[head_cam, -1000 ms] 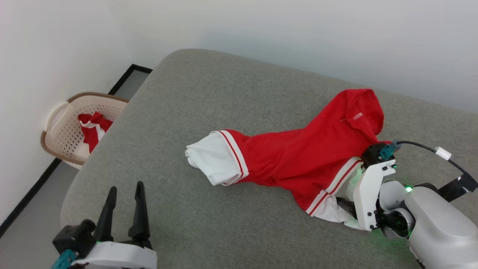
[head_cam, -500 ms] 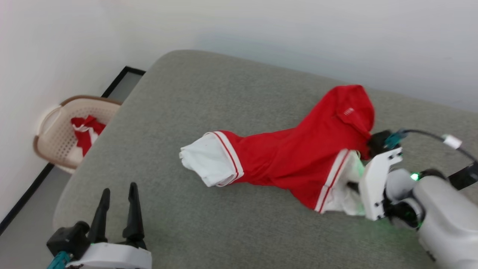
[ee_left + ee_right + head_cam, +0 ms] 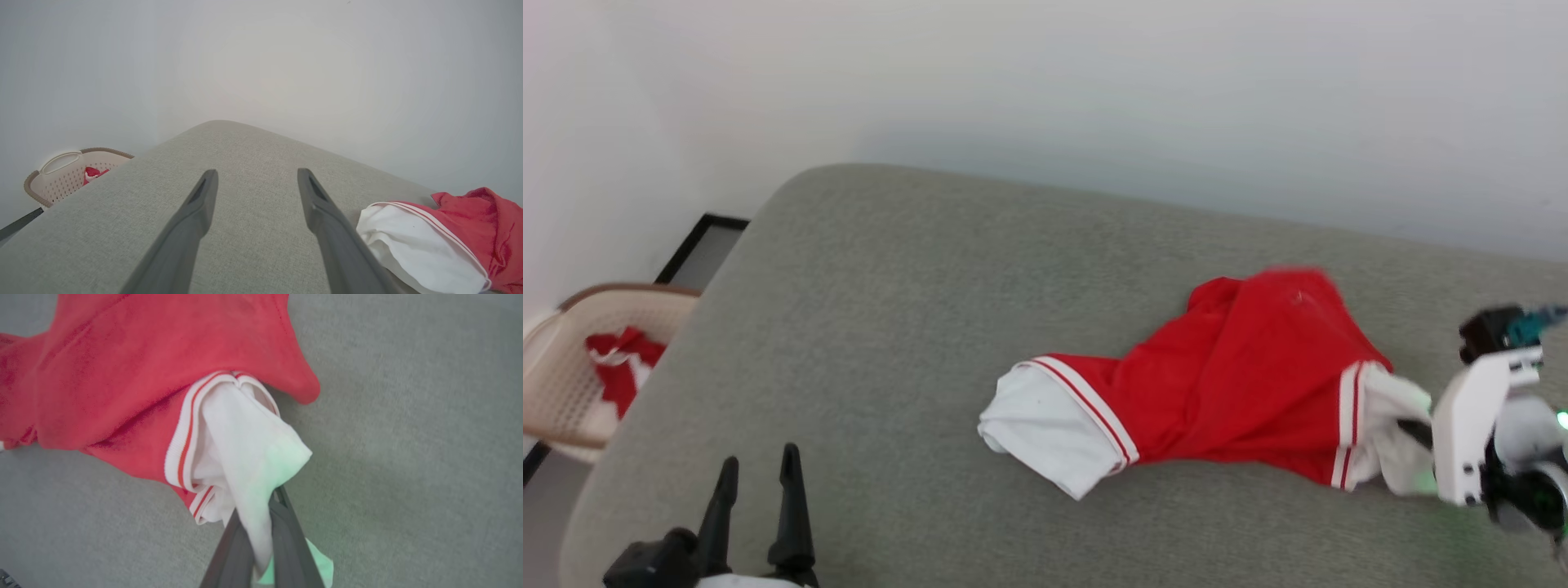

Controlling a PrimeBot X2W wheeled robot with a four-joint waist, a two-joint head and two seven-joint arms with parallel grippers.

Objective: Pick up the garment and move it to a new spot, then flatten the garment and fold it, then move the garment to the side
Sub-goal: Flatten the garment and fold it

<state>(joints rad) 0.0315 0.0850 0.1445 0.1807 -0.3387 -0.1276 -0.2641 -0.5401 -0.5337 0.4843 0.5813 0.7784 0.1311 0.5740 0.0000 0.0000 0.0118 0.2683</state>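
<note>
- Garment (image 3: 1241,384) lies bunched on a big grey cushion (image 3: 890,327), toward its right side, with a pale wall (image 3: 1045,82) behind.
- Cushion also shows in the left wrist view (image 3: 253,143) and the right wrist view (image 3: 408,457); plain woven fabric, rounded far corner.
- Garment body is red and crumpled, not flat; no lettering can be read. Red part shows at the right edge of the left wrist view (image 3: 482,228) and across the top left of the right wrist view (image 3: 143,355).
- Basket (image 3: 613,290), beige with holes and a brown rim, sits off the cushion's left edge on the floor; also in the left wrist view (image 3: 28,188). A red-and-white cloth (image 3: 617,367) lies inside it.
- Free sleeve (image 3: 1045,425), white, lies on the cushion at the garment's left end; it sits just beside the right finger in the left wrist view (image 3: 408,241).
- Pinched sleeve (image 3: 1392,416), white, at the garment's right end, tinted by green light in the right wrist view (image 3: 245,449).
- Right gripper (image 3: 1417,429) is clamped on that pinched sleeve; fingers closed with white cloth between them (image 3: 257,514).
- Left gripper (image 3: 759,456) at lower left, fingers spread, holding nothing, well apart from the garment (image 3: 257,172).
- Striped trim (image 3: 1347,425), red and white, rings the pinched sleeve's seam (image 3: 184,437).
</note>
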